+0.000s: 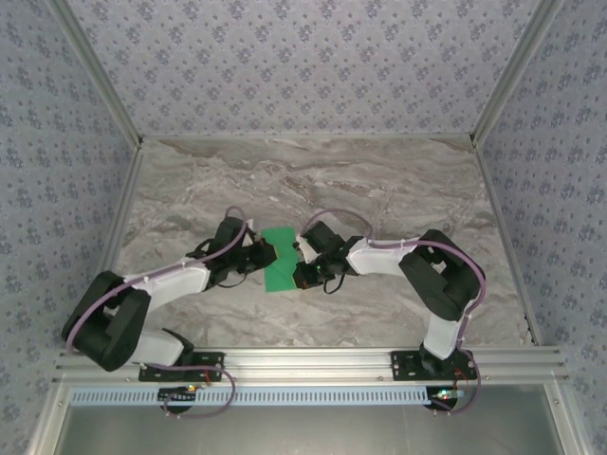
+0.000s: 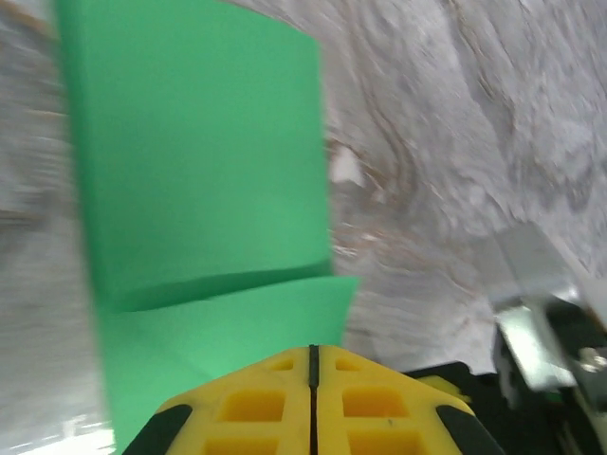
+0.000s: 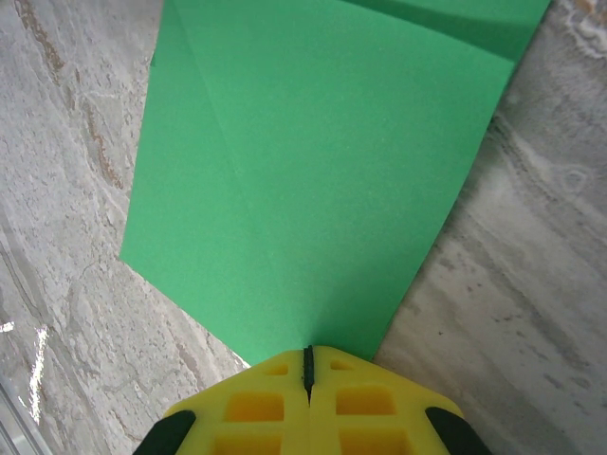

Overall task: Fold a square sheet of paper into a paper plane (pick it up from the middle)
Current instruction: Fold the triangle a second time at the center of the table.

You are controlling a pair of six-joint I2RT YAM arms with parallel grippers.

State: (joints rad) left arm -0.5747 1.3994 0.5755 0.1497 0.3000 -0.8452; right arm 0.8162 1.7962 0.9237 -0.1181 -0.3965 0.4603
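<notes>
The square sheet of paper is bright green and lies on the marble table between my two grippers, folded into a smaller four-sided piece. In the left wrist view the paper shows a raised flap over a lower layer. In the right wrist view the paper carries a faint diagonal crease. My left gripper is shut, its yellow tips at the paper's left edge. My right gripper is shut, its tips over the paper's near corner. No green shows between either pair of jaws. No finished paper plane is in view.
The marble table is ringed by patterned walls and metal frame posts. An aluminium rail with both arm bases runs along the near edge. Part of the right arm shows in the left wrist view.
</notes>
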